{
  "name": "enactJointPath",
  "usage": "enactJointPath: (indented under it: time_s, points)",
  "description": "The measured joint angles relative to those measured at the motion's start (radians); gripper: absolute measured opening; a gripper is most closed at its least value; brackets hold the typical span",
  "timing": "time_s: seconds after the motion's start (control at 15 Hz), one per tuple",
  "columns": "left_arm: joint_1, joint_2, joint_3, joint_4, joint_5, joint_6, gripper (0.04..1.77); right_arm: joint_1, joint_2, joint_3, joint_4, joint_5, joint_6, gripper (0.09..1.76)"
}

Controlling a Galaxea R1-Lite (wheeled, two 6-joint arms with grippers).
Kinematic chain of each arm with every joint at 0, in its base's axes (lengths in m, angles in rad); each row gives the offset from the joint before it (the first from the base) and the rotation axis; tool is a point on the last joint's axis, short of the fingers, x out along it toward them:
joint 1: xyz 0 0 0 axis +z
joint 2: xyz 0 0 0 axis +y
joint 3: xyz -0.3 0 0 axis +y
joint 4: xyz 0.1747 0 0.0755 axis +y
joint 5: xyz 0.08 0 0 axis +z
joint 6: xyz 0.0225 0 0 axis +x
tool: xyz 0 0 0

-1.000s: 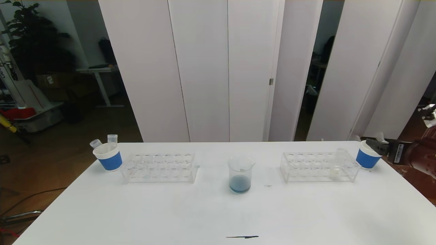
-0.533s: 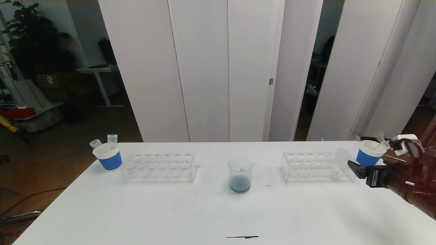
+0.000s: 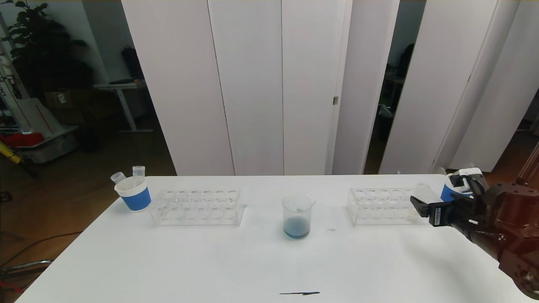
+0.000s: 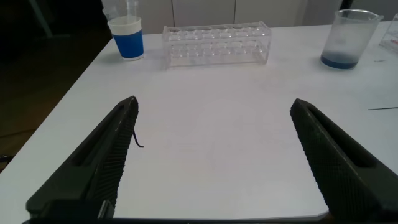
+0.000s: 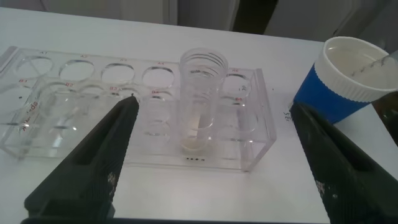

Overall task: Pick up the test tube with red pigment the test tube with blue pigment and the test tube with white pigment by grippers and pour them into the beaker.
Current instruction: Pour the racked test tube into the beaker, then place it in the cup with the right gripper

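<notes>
At the right end of the tabletop (image 3: 236, 269), the right gripper (image 3: 417, 205) hangs with fingers spread wide before the right-hand rack (image 5: 143, 112), facing the test tube with white pigment (image 5: 200, 99) standing upright in it. Mid-table stands the beaker (image 3: 297, 215), holding blue liquid. Over the near left edge, the left gripper (image 4: 214, 158) is also spread apart, holding nothing.

beaker (image 3: 297, 215): clear, blue liquid | cups (image 3: 134, 194): white, blue band | table (image 3: 236, 261): white
</notes>
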Motion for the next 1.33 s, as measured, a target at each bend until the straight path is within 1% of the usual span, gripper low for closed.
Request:
enactJointPath:
  time_s: [0.2,0.33,0.47,0.73,1.0,1.33]
  points:
    - [0.0,0.0,0.0,0.0,0.0,0.0,1.75,0.006,0.068,-0.024,-0.084,-0.002,-0.006,1.75]
    - [0.0,0.0,0.0,0.0,0.0,0.0,1.75,0.014,0.108,-0.038,-0.116,-0.002,-0.006,1.75]
    - [0.0,0.0,0.0,0.0,0.0,0.0,1.75,0.03,0.14,-0.049,-0.127,-0.002,-0.002,1.75]
    - [0.0,0.0,0.0,0.0,0.0,0.0,1.75,0.062,0.184,-0.059,-0.232,-0.002,-0.003,1.75]
    - [0.0,0.0,0.0,0.0,0.0,0.0,1.75,0.072,0.22,-0.071,-0.237,-0.003,-0.002,1.75]
    - [0.0,0.0,0.0,0.0,0.0,0.0,1.75,0.05,0.23,-0.104,-0.237,-0.002,-0.001,1.75]
